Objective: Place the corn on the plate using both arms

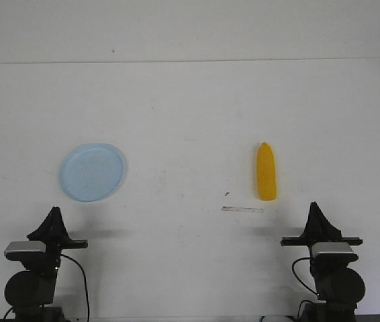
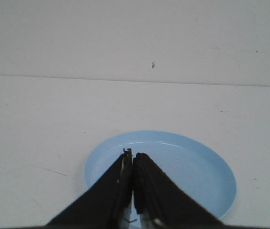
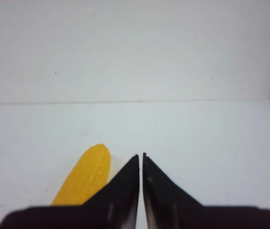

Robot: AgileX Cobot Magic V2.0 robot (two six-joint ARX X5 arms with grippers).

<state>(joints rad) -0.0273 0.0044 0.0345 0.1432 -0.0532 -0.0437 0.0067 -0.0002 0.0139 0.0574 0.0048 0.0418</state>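
Observation:
The yellow-orange corn [image 1: 266, 172] lies on the white table at the right, its tapered end pointing away from me. It also shows in the right wrist view [image 3: 85, 175], beside my fingers. The pale blue plate [image 1: 92, 172] lies empty at the left and shows in the left wrist view [image 2: 192, 167]. My left gripper [image 1: 55, 212] is shut and empty near the front edge, just before the plate [image 2: 132, 155]. My right gripper [image 1: 314, 206] is shut and empty, in front of and to the right of the corn [image 3: 140, 155].
A thin pale strip [image 1: 242, 209] lies on the table in front of the corn. The table's far edge [image 1: 190, 62] meets a white wall. Black cables [image 1: 82, 282] trail from both arm bases at the front.

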